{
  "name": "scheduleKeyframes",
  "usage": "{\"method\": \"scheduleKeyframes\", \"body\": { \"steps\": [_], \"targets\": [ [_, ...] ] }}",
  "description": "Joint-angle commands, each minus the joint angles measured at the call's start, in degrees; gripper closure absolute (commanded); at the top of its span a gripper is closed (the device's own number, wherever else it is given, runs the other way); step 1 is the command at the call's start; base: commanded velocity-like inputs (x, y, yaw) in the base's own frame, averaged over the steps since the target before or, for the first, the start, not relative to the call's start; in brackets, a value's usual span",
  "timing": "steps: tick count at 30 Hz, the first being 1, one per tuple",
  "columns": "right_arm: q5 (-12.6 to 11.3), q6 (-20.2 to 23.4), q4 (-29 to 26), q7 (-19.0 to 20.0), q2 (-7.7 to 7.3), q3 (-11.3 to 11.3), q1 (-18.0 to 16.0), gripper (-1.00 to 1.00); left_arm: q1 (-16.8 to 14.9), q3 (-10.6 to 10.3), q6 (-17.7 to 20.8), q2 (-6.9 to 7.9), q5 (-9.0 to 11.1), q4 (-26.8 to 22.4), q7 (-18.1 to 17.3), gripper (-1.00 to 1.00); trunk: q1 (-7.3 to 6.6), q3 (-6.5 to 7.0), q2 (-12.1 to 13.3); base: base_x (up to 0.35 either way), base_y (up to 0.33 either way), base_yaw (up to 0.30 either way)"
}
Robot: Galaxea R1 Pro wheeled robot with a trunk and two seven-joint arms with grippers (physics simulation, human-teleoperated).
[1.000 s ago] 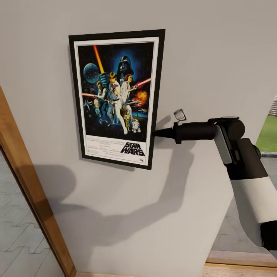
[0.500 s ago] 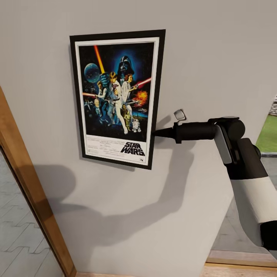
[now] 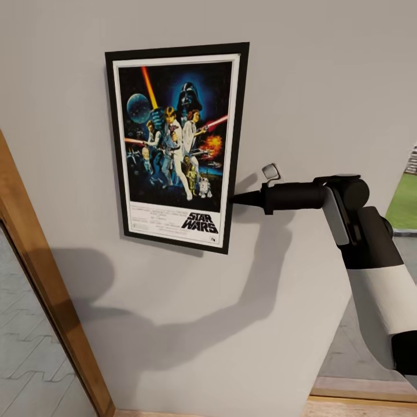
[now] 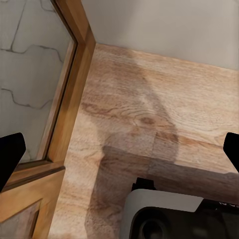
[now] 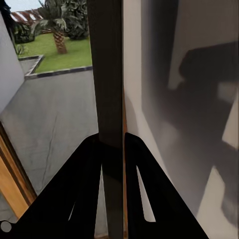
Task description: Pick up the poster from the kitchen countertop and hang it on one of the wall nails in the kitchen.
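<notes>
against the pale grey wall [image 3: 324, 69], the right gripper's [image 3: 233, 200] fingers [image 5: 84, 184] pinch the poster's [image 3: 176, 145] edge.

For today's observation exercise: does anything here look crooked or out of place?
The poster hangs askew on the pale wall: its top edge rises toward the right and its right side leans in toward the bottom. The right claw is shut on its right edge, seen edge-on between the fingers.
</notes>
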Motion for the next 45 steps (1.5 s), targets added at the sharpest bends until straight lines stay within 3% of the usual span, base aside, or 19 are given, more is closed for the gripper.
{"method": "scheduleKeyframes", "body": {
  "steps": [1, 45],
  "targets": [
    [-0.2, 0.4, 0.0, 0.1, -0.04, 0.1, -0.1, 1.0, 0.0, 0.0, 0.0, -0.01, 0.0, -0.1, 0.0, -1.0, 0.02, -0.01, 0.0, 0.0, 0.0, 0.0],
    [-0.3, 0.4, 0.0, 0.0, -0.04, 0.3, -0.7, 1.0, 0.0, 0.0, 0.0, -0.01, 0.0, -0.1, -0.1, -1.0, 0.02, -0.01, 0.0, 0.0, -0.028, 0.0]
  ]
}}
